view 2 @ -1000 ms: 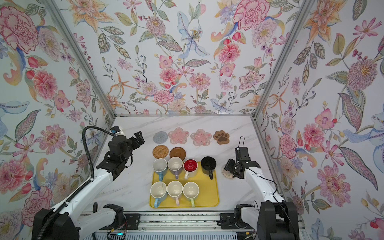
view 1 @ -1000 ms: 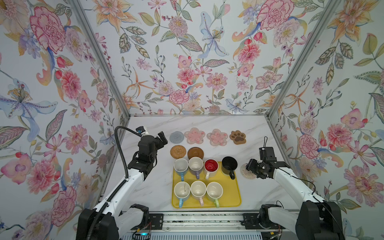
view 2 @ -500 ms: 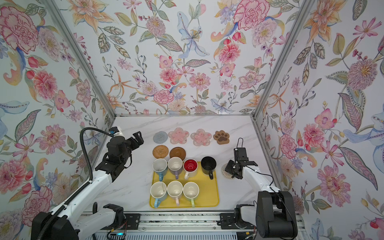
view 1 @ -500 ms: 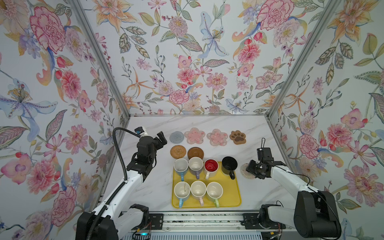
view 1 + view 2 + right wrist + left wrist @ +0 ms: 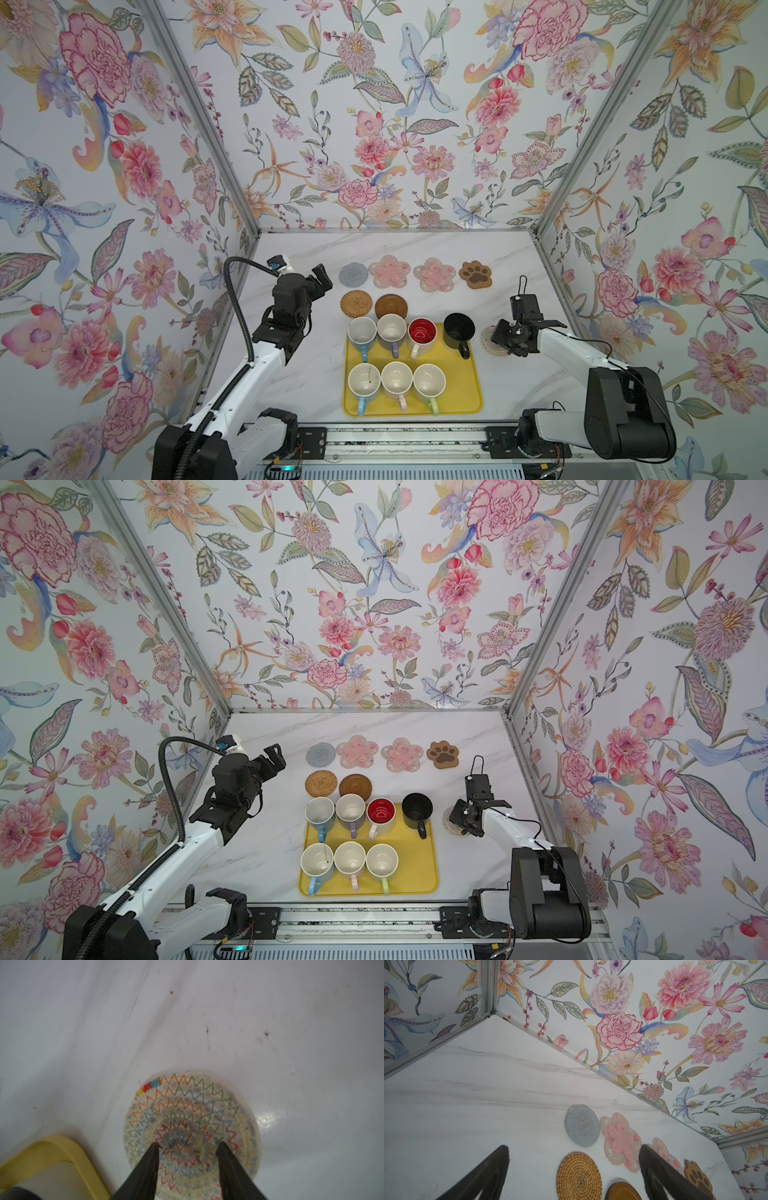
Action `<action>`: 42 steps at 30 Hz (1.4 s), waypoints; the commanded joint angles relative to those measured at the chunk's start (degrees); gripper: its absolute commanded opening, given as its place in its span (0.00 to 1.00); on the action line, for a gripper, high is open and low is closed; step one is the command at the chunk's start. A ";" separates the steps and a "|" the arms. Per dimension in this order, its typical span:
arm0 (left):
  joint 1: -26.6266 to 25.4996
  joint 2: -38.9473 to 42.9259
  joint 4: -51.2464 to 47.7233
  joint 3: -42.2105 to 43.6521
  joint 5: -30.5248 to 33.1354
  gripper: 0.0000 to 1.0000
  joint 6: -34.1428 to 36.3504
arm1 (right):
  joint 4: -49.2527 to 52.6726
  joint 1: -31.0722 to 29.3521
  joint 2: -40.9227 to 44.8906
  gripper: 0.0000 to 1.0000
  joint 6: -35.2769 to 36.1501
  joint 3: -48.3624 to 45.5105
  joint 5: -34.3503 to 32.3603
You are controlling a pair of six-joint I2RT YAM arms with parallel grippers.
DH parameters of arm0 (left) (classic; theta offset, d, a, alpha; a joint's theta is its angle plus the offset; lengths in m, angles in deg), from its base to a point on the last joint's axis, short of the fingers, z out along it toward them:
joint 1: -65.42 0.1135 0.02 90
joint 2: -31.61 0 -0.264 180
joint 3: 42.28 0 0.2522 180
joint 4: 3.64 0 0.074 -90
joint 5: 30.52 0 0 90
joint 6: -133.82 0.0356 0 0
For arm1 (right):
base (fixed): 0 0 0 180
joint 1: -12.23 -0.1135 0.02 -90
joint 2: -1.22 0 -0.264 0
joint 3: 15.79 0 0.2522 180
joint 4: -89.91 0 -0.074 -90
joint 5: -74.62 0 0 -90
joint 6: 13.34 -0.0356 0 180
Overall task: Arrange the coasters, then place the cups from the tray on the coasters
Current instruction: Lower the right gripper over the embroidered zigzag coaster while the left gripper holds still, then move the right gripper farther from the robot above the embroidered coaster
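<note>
Top views: cream rope-spiral coaster [image 5: 487,341] near surface's right edge, just beside large yellow rectangular tray [image 5: 461,386]. Left wrist: left gripper [image 5: 574,1146] wide apart, empty. Right wrist: right gripper [image 5: 188,1145] half apart, tips on that coaster. Likely arranging; next, pressing down, sliding toward the far edge.

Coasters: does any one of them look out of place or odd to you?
Yes. The cream rope coaster lies alone right of the yellow tray, while the other six coasters sit in rows behind it. Its weave also looks grey-smudged. The right gripper has its fingertips on it.
</note>
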 commanded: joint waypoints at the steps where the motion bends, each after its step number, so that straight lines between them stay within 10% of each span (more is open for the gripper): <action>1: 0.79 1.46 0.09 0.85 -0.13 0.99 -0.50 | 0.03 -0.18 -2.48 0.47 0.15 0.34 -0.65; 42: 4.40 6.21 -0.99 3.84 -2.19 0.99 -1.63 | 0.55 -5.91 -26.83 0.46 4.84 26.71 1.18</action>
